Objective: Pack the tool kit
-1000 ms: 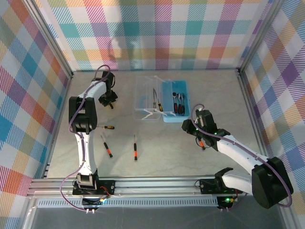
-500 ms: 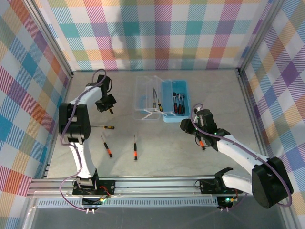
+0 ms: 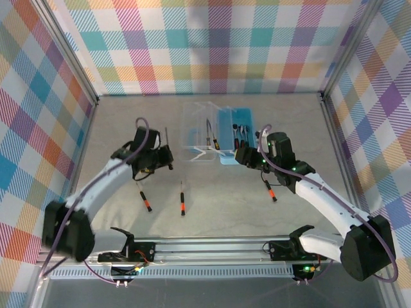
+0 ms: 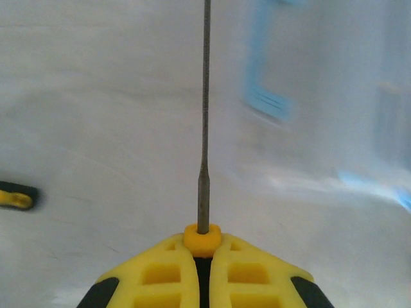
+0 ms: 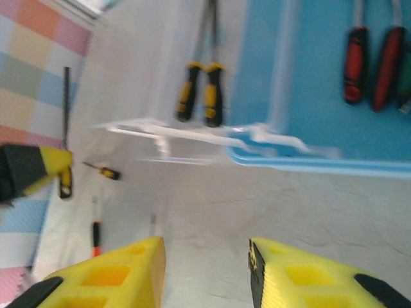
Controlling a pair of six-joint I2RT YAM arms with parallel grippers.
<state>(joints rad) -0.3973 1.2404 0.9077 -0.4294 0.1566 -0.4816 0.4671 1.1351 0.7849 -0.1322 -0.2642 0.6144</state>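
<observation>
Left gripper (image 4: 203, 244) pinches a screwdriver (image 4: 205, 102) by its handle at centre-left. We see the right gripper (image 5: 207, 256) half-spread and empty, at the lower right corner of the open light-blue box (image 3: 225, 131) at upper centre. Loose screwdrivers (image 3: 182, 204) lie lower on the table (image 3: 218, 199).

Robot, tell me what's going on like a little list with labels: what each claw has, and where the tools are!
Left claw: shut on a screwdriver
Right claw: open, empty, near the box
Box: light blue, lid open, tools inside
Table: loose screwdrivers lying on it
</observation>
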